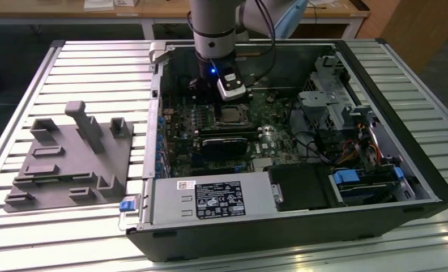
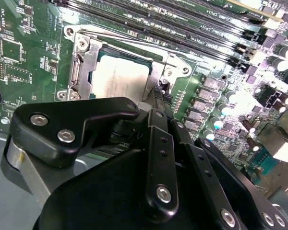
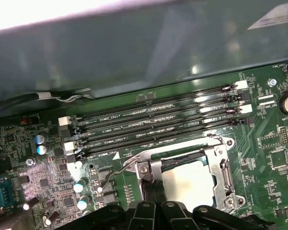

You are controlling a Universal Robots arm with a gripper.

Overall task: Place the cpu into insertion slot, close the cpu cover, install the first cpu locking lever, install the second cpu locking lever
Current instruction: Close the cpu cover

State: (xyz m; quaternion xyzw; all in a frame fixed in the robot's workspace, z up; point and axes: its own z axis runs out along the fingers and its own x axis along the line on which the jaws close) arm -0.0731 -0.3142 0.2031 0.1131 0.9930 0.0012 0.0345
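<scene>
The gripper [image 2: 159, 98] hides one edge of the cpu [image 2: 120, 81] and cpu cover [image 2: 84, 62].

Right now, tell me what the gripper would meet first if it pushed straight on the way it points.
Most likely the thin square metal cpu cover: in the first wrist view the gripper points at its edge beside the silvery-grey cpu. Whether it already touches is unclear.

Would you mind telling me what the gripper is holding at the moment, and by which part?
Nothing, as far as shows: the black gripper has its fingers together, tips against the edge of the thin metal cpu cover over the silvery-grey cpu.
</scene>
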